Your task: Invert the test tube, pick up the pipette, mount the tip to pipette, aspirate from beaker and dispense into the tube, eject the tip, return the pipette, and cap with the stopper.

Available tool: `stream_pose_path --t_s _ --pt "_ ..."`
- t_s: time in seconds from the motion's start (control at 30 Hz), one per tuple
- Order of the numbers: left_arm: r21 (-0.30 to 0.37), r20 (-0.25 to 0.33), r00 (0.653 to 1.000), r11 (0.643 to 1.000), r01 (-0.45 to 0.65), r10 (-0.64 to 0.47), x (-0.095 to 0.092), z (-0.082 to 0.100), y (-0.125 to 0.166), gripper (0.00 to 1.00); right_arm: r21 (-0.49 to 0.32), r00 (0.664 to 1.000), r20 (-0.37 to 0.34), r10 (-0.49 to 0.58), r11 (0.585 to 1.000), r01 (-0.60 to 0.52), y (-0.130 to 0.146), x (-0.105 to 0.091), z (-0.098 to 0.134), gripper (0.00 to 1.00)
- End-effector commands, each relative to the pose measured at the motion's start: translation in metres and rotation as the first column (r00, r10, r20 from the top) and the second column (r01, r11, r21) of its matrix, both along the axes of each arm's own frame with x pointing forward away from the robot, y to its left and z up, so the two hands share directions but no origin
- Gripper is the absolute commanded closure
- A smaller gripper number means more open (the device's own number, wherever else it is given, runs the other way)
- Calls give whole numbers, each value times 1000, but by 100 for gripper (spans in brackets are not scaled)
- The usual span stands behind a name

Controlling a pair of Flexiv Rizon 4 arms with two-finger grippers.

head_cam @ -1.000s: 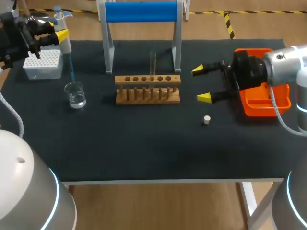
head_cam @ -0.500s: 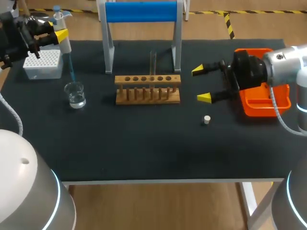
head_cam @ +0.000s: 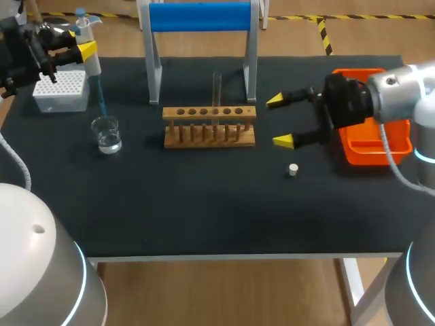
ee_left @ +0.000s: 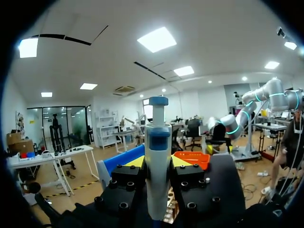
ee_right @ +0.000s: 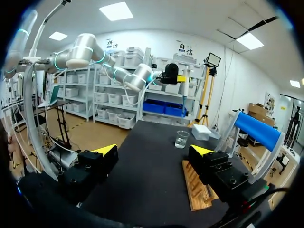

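Note:
My left gripper [head_cam: 76, 49] at the far left is shut on the white pipette [head_cam: 89, 56], which stands upright. Its blue tip [head_cam: 100, 98] slants down and ends in the air above the glass beaker [head_cam: 107, 134]. In the left wrist view the pipette [ee_left: 157, 175] stands between the fingers of the left gripper [ee_left: 157, 162]. A clear test tube [head_cam: 217, 88] stands upright in the wooden rack [head_cam: 209, 126]. The small white stopper [head_cam: 293, 170] lies on the mat. My right gripper [head_cam: 278, 121] hangs open just right of the rack, above the stopper; the right gripper [ee_right: 153, 151] holds nothing.
A white tip box [head_cam: 61, 90] sits behind the beaker. The blue-topped pipette stand [head_cam: 199, 17] rises behind the rack. An orange tray [head_cam: 377, 148] lies at the right, partly under my right arm. In the right wrist view the rack [ee_right: 195, 187] lies beside the fingers, the beaker [ee_right: 181, 139] farther ahead.
My right gripper has shifted a little to the left, toward the rack, still open. The left arm and pipette have not moved.

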State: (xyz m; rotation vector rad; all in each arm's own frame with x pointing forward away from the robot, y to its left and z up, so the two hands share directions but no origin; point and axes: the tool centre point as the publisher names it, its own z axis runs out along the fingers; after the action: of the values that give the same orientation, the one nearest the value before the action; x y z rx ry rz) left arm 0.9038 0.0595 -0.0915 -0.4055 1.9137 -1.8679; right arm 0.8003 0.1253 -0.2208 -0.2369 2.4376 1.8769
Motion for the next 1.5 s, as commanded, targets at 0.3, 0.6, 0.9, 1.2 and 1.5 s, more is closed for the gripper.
stream_pose_path --t_s 0.3,0.6,0.9,1.2,1.5 --pt "-1 1 1000 1000 1 -1 0 0 0 100 -121 981 -6 -195 974 193 100 -39 -4 0" --pt "-1 1 1000 1000 1 -1 0 0 0 100 -185 954 -22 -299 939 290 161 -43 -21 0" --pt "-1 1 1000 1000 1 -1 0 0 0 100 -221 919 -19 -394 898 381 199 -31 -37 0" --pt "-1 1 1000 1000 1 -1 0 0 0 100 -238 896 -10 -443 872 428 223 -16 -50 0" --pt "-1 1 1000 1000 1 -1 0 0 0 100 -252 886 -2 -464 857 449 235 -4 -65 0"
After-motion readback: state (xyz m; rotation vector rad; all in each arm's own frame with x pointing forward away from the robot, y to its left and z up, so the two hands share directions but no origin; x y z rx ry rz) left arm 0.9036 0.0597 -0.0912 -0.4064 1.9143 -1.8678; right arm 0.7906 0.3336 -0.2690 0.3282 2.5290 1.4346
